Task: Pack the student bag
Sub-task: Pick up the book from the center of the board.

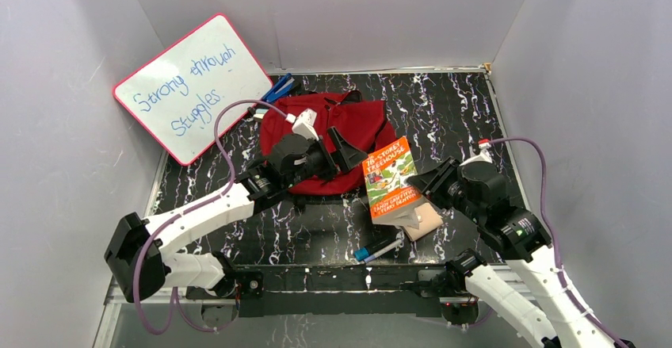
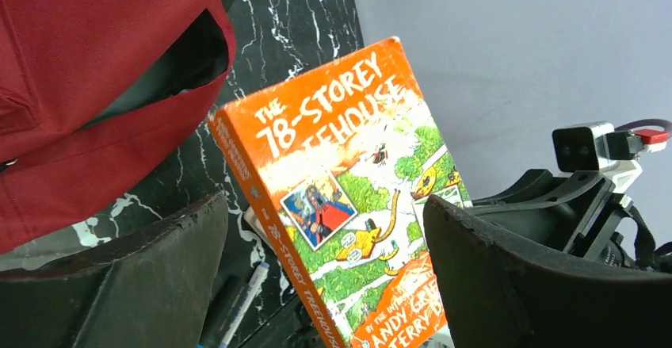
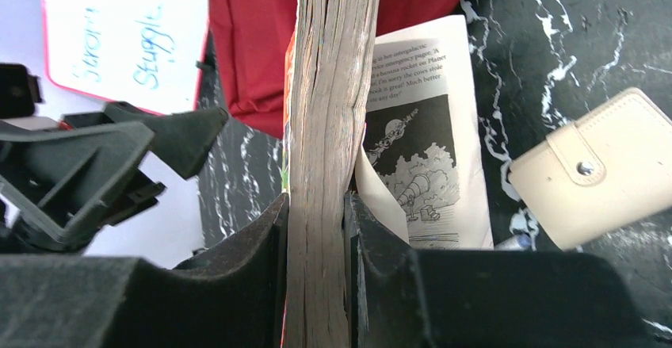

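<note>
The right gripper is pressed together on the page block of an orange paperback book with a cartoon cover, holding it on edge clear of the black marbled table top. In the right wrist view the book's long axis runs straight away from the jaws toward the top of the frame, where the soft dark-red fabric student bag lies. One printed page hangs loose on the right side of the block. In the top view the bag sits at upper centre, up and left of the book and just beside it.

The left gripper is spread wide and holds nothing. It hovers over the bag's lower right edge, so it is the arm nearer the bag. Its wrist view shows a dark slit in the red fabric at upper left, probably the mouth.

I judge the book must travel along its own length into that mouth. A small beige wallet lies below the book, and a blue-capped pen lies lower centre.
</note>
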You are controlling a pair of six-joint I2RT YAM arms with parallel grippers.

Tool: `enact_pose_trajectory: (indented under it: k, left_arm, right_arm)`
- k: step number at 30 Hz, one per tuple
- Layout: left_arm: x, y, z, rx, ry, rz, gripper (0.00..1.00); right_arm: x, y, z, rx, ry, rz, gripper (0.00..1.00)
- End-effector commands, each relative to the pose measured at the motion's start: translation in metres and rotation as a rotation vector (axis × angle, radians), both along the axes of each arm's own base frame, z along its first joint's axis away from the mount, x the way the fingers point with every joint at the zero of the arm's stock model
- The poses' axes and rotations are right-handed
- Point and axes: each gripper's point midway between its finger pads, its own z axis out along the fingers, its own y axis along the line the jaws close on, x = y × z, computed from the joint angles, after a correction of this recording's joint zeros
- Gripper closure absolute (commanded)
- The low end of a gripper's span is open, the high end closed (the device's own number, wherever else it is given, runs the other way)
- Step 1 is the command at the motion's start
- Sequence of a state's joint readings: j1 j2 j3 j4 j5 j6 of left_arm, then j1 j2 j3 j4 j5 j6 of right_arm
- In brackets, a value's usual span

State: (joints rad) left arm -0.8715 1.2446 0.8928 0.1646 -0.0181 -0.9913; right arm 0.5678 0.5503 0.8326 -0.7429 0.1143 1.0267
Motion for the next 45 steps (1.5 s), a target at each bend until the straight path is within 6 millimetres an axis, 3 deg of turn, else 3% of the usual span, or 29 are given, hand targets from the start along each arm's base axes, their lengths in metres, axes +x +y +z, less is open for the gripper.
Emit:
enact_pose_trajectory:
  k: [1, 5, 11, 14, 19, 23, 25, 26, 27, 31, 36, 38, 41, 45]
  left_arm:
    - [0.003, -0.003, 0.008, -0.068, 0.016, 0.016, 0.1]
    - [0.003, -0.019, 0.01, -0.151, 0.035, -0.033, 0.09]
    - [0.005, -0.039, 0.02, -0.224, 0.035, -0.093, 0.08]
    - [0.005, -0.047, 0.029, -0.269, 0.03, -0.125, 0.15]
    - [0.006, -0.051, 0.038, -0.293, 0.018, -0.136, 0.53]
    - [0.009, -0.044, 0.035, -0.272, 0.015, -0.109, 0.84]
    - [0.01, -0.041, 0.034, -0.268, 0.014, -0.1, 0.98]
    - [0.011, -0.04, 0.033, -0.265, 0.015, -0.097, 1.0]
    - [0.011, -0.039, 0.033, -0.264, 0.013, -0.095, 1.0]
    - [0.013, -0.035, 0.034, -0.263, 0.005, -0.092, 1.0]
    - [0.015, -0.033, 0.038, -0.258, -0.012, -0.098, 1.0]
    - [0.015, -0.033, 0.038, -0.256, -0.014, -0.102, 1.0]
    - [0.015, -0.031, 0.039, -0.258, -0.011, -0.108, 1.0]
    - [0.017, -0.027, 0.045, -0.274, -0.023, -0.12, 1.0]
  right_arm:
    - [0.026, 0.006, 0.077, 0.206, -0.234, -0.081, 1.0]
    - [0.028, 0.014, 0.09, 0.248, -0.272, -0.055, 1.0]
    - [0.026, 0.019, 0.096, 0.301, -0.3, -0.03, 1.0]
    - [0.026, 0.024, 0.091, 0.305, -0.281, -0.011, 1.0]
    - [0.028, 0.025, 0.084, 0.282, -0.265, -0.01, 1.0]
    - [0.029, 0.021, 0.078, 0.231, -0.256, -0.02, 1.0]
    - [0.029, 0.018, 0.073, 0.195, -0.242, -0.021, 1.0]
    - [0.029, 0.016, 0.07, 0.175, -0.238, -0.024, 1.0]
    - [0.029, 0.013, 0.069, 0.154, -0.236, -0.03, 0.97]
    - [0.03, -0.006, 0.067, 0.047, -0.254, -0.082, 0.63]
    - [0.031, -0.032, 0.06, -0.091, -0.246, -0.158, 0.34]
    - [0.031, -0.039, 0.051, -0.131, -0.221, -0.176, 0.25]
    - [0.03, -0.041, 0.038, -0.161, -0.186, -0.179, 0.2]
    - [0.029, -0.031, 0.025, -0.13, -0.175, -0.14, 0.09]
